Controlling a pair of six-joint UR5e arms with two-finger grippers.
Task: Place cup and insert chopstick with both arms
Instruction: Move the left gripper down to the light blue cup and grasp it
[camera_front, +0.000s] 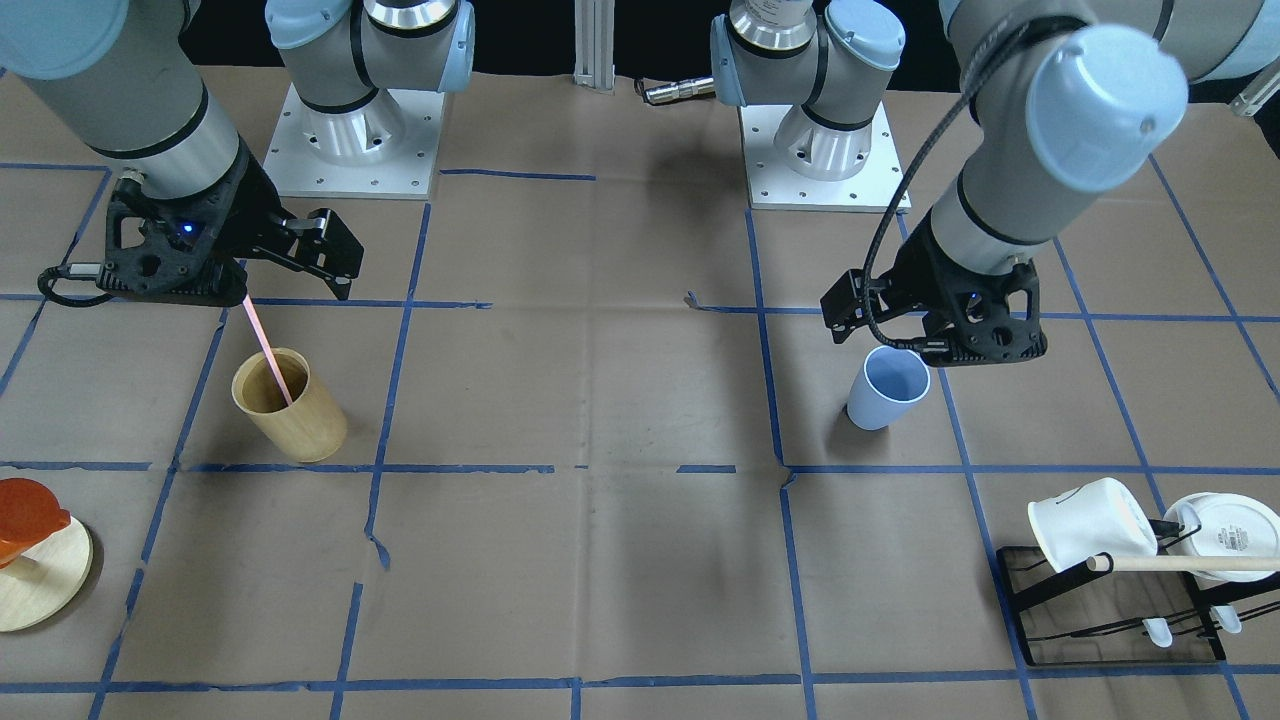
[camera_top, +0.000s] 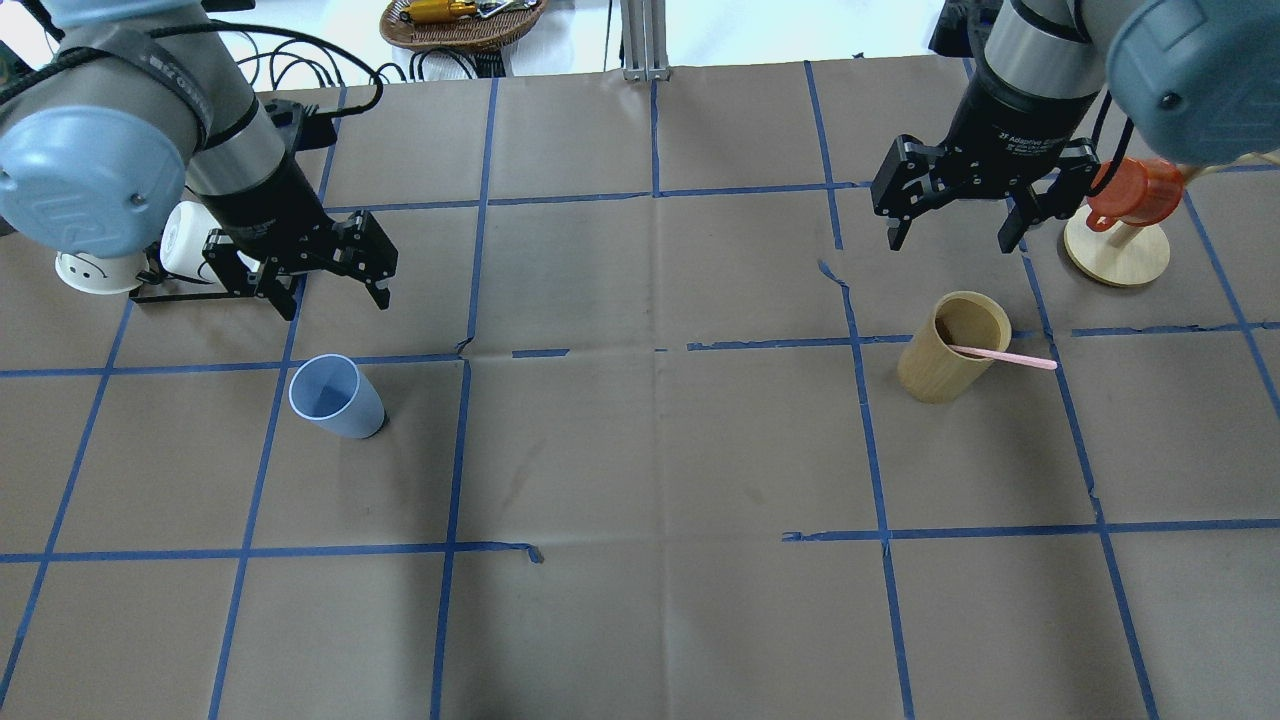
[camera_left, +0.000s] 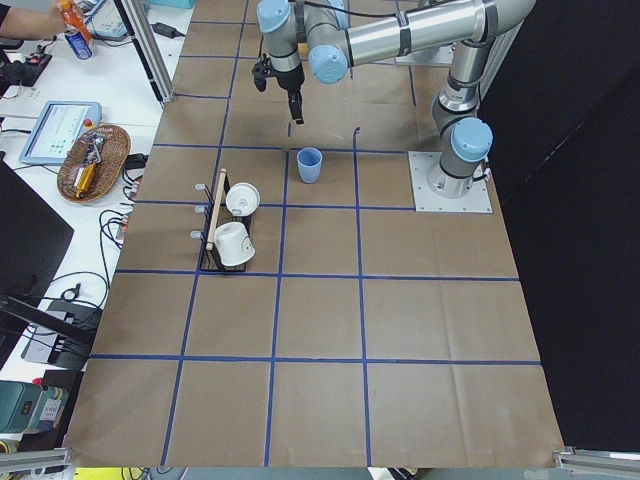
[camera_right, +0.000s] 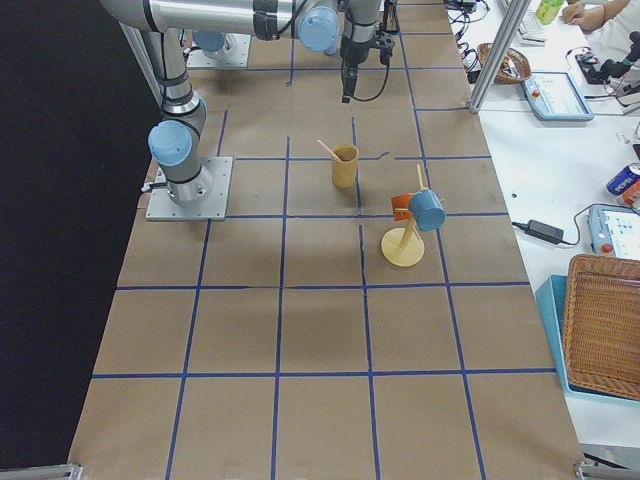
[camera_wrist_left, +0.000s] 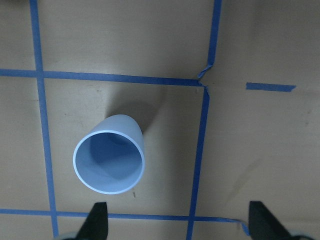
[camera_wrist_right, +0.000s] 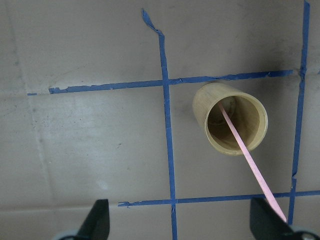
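The left pincer (camera_top: 335, 298) and right pincer (camera_top: 948, 240) are held wide open, empty. The chopstick (camera_top: 1000, 356) is leaned in a wooden cylinder (camera_top: 935, 365).

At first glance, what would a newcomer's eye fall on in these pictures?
The left gripper and the right gripper hang open and empty over a brown table taped into blue squares. On the robot's left, a light-blue cup stands upright and alone, near the left gripper. On its right, a pink chopstick leans in a tan wooden holder.
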